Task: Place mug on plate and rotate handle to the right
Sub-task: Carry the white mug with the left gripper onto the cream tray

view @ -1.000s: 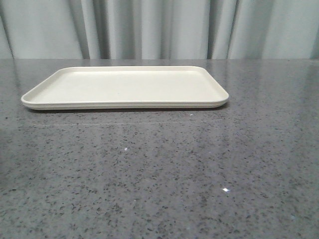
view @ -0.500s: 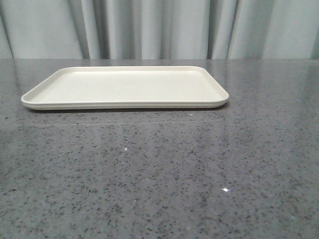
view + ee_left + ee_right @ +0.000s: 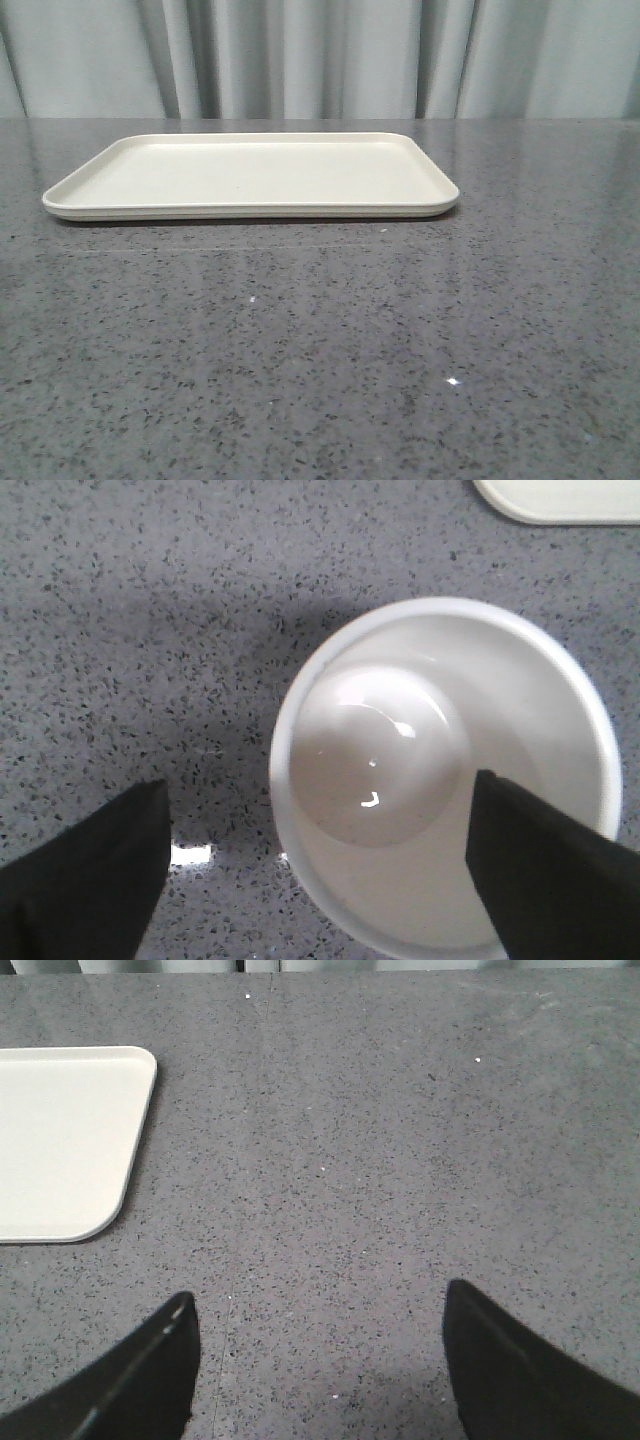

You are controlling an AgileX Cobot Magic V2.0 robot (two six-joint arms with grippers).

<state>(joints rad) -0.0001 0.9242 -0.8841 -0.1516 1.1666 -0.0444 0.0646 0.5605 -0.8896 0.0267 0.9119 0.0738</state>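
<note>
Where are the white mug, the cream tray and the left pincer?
White round mug (image 3: 400, 770): left wrist view, inside bottom.
Cream rectangular tray (image 3: 250, 172): front view, bare flat middle.
Left pincer (image 3: 315, 870): left wrist view, midway between its black fingertips.

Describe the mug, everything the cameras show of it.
Only the left wrist view shows the mug, from above. It is white and glossy, like glazed ceramic, with a round rim and an empty, shiny interior. It stands upright on the speckled grey table, off the plate, whose corner lies apart from it. The open left tool is above it, one finger over the rim; contact is unclear. Neither handle nor print shows.
</note>
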